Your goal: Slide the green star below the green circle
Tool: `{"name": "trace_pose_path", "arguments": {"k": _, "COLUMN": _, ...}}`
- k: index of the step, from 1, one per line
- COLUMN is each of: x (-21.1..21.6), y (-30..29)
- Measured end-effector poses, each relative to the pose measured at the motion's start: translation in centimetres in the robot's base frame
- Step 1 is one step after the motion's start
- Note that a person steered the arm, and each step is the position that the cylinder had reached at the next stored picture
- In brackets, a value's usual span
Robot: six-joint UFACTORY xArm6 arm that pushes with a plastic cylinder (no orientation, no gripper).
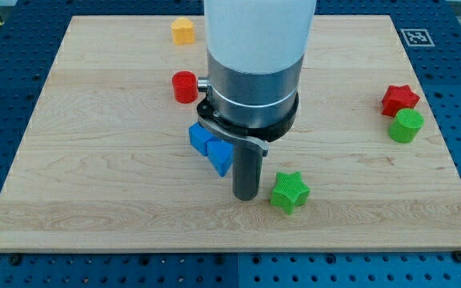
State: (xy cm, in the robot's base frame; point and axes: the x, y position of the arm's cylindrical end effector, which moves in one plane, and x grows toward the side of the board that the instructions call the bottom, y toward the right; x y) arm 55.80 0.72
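Observation:
The green star [290,192] lies on the wooden board low in the view, right of centre. The green circle [406,126] sits near the board's right edge, just below the red star [399,99]. My tip [246,196] rests on the board just left of the green star, a small gap between them. The arm's wide body rises above the tip and hides the board's centre top.
A blue block [212,147] lies just left of my tip, partly behind the rod. A red cylinder [185,86] sits up and left of the arm. A yellow block [183,31] is near the board's top edge [118,16].

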Motion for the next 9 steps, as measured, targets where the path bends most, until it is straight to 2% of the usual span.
{"name": "trace_pose_path", "arguments": {"k": 2, "x": 2.6, "y": 2.5}}
{"name": "trace_pose_path", "arguments": {"k": 3, "x": 0.6, "y": 5.9}}
{"name": "trace_pose_path", "arguments": {"k": 5, "x": 0.1, "y": 12.4}}
{"name": "trace_pose_path", "arguments": {"k": 8, "x": -8.3, "y": 11.2}}
{"name": "trace_pose_path", "arguments": {"k": 9, "x": -8.2, "y": 14.7}}
